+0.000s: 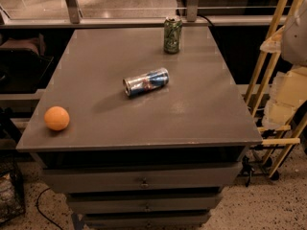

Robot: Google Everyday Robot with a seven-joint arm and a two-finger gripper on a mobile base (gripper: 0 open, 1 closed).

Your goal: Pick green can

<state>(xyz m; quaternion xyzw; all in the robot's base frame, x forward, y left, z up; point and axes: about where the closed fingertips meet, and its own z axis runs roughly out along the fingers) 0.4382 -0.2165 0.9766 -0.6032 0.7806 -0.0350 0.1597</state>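
Note:
The green can (pixel 172 35) stands upright near the far edge of the grey table top (pixel 201 104), right of the middle. It is dark green with whitish mottled print and a silver top rim. My gripper is partly in view. It is the pale rounded shape (pixel 293 35) at the right edge of the view, off the table and well apart from the can.
A blue-and-silver can (pixel 146 82) lies on its side mid-table. An orange ball (pixel 56 118) sits at the front left corner. The table has drawers (pixel 144 181) below. A yellow wooden rack (pixel 276 95) stands close on the right. A window ledge (pixel 124 20) runs behind.

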